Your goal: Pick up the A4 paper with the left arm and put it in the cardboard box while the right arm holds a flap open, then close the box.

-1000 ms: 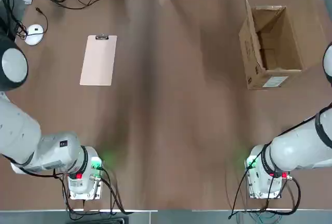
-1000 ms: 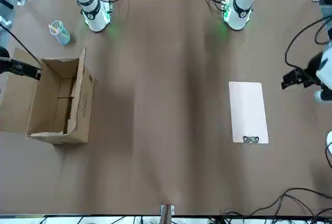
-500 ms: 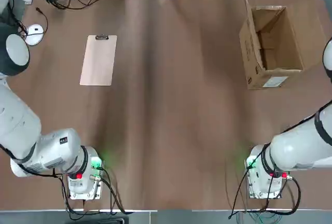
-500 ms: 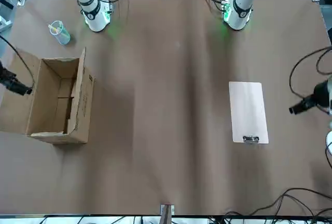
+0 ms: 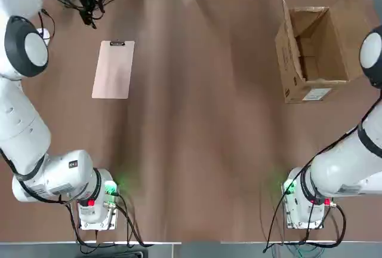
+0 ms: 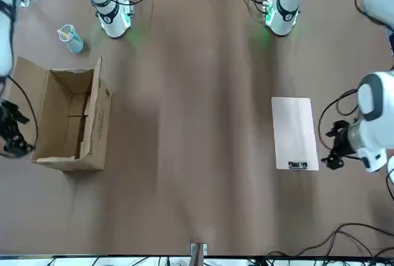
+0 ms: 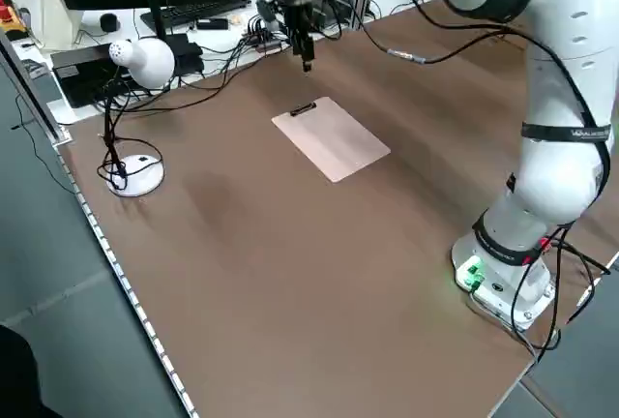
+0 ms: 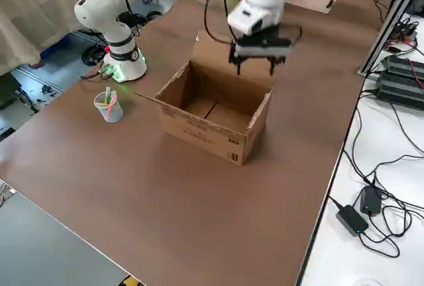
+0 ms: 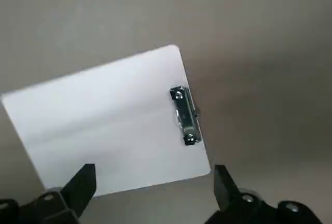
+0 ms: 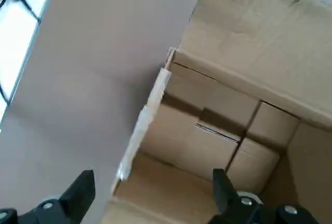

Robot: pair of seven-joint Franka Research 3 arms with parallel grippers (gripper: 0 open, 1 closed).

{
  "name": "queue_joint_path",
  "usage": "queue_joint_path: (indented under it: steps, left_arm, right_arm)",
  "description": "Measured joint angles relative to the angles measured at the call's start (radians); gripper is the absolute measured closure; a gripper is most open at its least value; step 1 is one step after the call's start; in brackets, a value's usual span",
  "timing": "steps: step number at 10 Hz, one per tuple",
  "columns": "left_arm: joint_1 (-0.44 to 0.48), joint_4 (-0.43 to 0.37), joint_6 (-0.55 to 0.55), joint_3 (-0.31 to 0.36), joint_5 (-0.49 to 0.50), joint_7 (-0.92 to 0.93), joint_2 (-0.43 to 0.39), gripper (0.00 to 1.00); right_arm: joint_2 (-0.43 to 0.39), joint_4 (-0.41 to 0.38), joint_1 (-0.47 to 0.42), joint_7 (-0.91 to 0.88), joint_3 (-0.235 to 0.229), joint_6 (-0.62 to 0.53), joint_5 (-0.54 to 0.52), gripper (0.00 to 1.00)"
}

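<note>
- The left gripper [image 9: 154, 193], fingers apart, hangs above the table beside the clip end of the clipboard [image 5: 113, 70], which lies flat on the robot's left of the table.
- The right gripper [image 8: 260, 51], its fingers apart, hovers by the raised flap of the open cardboard box [image 8: 212, 114], on the right.
- A clean pickup likely calls for squaring the left fingers to the metal clip [image 9: 185, 115], descending slowly and gripping it.

So you've got the clipboard lying flat on the tabletop [image 5: 197, 150] over on your left, clip end away from you. Open box [image 5: 316, 55] sits well apart, far right, with a cup [image 8: 110, 110] near it on your side.
</note>
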Motion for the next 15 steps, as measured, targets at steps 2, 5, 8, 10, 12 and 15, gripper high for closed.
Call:
queue_joint_path:
  steps: [2,5,8,10,12,15]
  left_arm:
    - [-0.004,0.008,0.123,0.002,0.000,-0.132,0.082,0.00]
    - [0.000,0.017,0.196,0.004,0.068,-0.152,0.153,0.00]
    - [-0.014,0.021,0.236,-0.001,0.149,-0.152,0.203,0.00]
    - [-0.054,0.024,0.244,-0.003,0.149,-0.162,0.214,0.00]
    - [-0.091,0.024,0.244,-0.003,0.142,-0.196,0.222,0.00]
    - [-0.092,0.024,0.244,0.001,0.142,-0.209,0.246,0.00]
  right_arm:
    - [0.026,0.001,-0.038,0.034,-0.004,0.020,0.000,0.00]
    - [0.051,-0.002,-0.091,0.062,-0.005,0.081,0.000,0.00]
    - [0.094,-0.015,-0.104,0.110,-0.005,0.138,0.000,0.00]
    - [0.101,-0.065,-0.104,0.159,-0.005,0.235,0.000,0.00]
    - [0.118,-0.097,-0.104,0.170,-0.005,0.306,0.000,0.00]
    - [0.140,-0.109,-0.106,0.172,-0.006,0.343,0.000,0.00]
